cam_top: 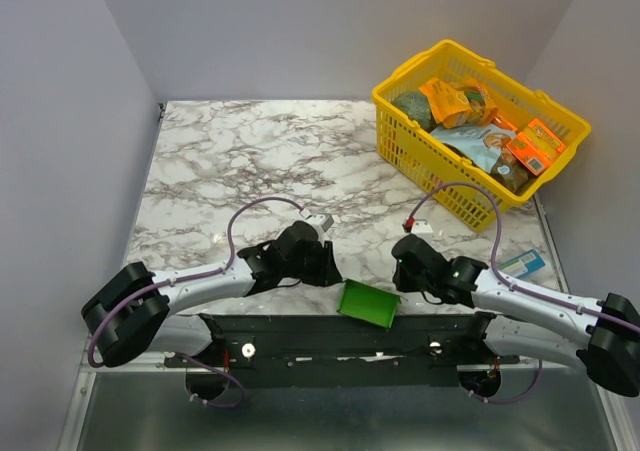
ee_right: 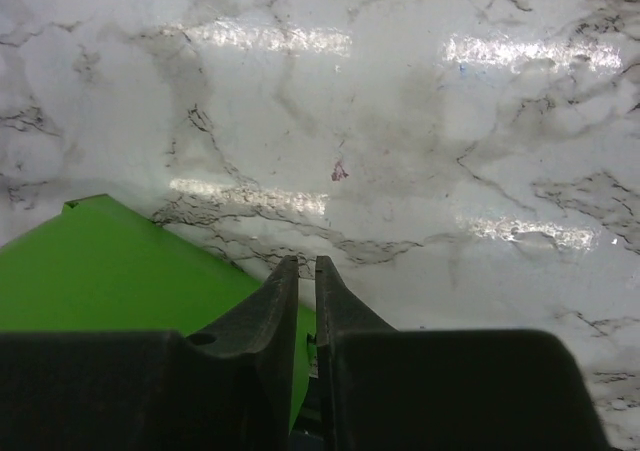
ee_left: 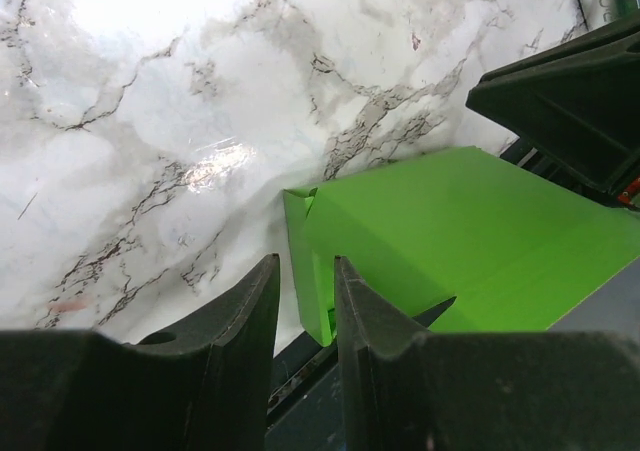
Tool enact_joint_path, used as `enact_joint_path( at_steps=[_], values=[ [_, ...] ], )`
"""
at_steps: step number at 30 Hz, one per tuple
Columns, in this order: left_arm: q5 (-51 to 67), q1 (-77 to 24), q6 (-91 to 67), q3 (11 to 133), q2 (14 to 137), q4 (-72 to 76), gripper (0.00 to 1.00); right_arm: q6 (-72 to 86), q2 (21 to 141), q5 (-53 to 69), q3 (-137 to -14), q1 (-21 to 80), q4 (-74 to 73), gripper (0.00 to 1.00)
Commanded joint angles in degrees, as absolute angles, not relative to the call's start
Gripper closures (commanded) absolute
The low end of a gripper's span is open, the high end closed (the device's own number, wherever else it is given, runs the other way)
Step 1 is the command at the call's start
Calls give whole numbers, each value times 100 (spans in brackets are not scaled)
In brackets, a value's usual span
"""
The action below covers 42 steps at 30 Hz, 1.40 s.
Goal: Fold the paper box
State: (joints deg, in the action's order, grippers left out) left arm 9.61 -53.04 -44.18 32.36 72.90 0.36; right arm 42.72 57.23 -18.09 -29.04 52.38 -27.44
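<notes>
Marble-patterned bench (cam_top: 250,151) fills the floor of a grey-walled booth, with a black rail (cam_top: 340,336) along its near edge where two arms are bolted.

One box (cam_top: 368,304) lies at that near edge, partly over the rail, between the two tools and close to both. From above it is a bright green, shallow open shape with raised walls, set askew.

The left wrist view adds what the top view cannot: a broad smooth green face with a crease along it, a short end wall, and a small notch at the corner. The left tool (ee_left: 305,263) has its fingers close, with a narrow gap in which the edge of the end wall shows. I cannot tell whether they pinch it. The other arm's black tip sits at the upper right of that view.

The right wrist view shows only one sloping green face at lower left. The right tool (ee_right: 307,261) has its fingers pressed almost together, a thin slit between them and nothing seen gripped.

Only the top view shows the rest. One blue-and-white pack (cam_top: 522,263) lies on the bench at the right edge. One yellow basket (cam_top: 430,166) stands at the far right corner, holding several packs, some orange.
</notes>
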Motion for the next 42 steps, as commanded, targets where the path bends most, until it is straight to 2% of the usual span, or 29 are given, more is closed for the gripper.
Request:
enact_joint_path(
  at_steps=[1,8,11,16,23,26,29,30,34,38,40,42],
  values=[
    [817,-5379,-4456,3129,7365,202,64,4368,5660,-1784,-2821,5317,-2997,80],
    [721,-5396,-4403,3103,7242,132,62,4535,5678,-1916,-2865,5317,-3093,78],
    [581,-5353,-4202,3085,7032,9,56,4562,5564,-2065,-2962,5317,-3190,74],
    [194,-5326,-3658,2778,6146,-167,39,4544,5230,-2223,-3032,5317,-3225,67],
    [307,-5326,-3033,2540,5266,-63,38,4667,4931,-2259,-3041,5317,-3454,60],
    [580,-5361,-2901,2610,5107,-35,38,4737,4721,-2346,-3137,5300,-3682,53],
    [755,-5423,-2725,2751,4940,-184,32,4764,4457,-2478,-3313,5300,-4042,44],
    [904,-5440,-2620,2812,4931,-228,30,4764,4378,-2505,-3357,5300,-4130,40],
    [1334,-5440,-2112,3382,5062,-912,25,4773,3904,-2549,-3629,5309,-4744,31],
    [2125,-5449,-1294,3875,5396,-1431,21,4694,3271,-2295,-3683,5309,-5019,29],
    [2241,-5458,-925,4173,5719,-1756,21,4039,2962,-1439,-3551,5309,-4425,29],
    [2215,-5484,-722,4367,5949,-1941,21,4025,3040,-1170,-3629,5300,-4447,32]
  ],
)
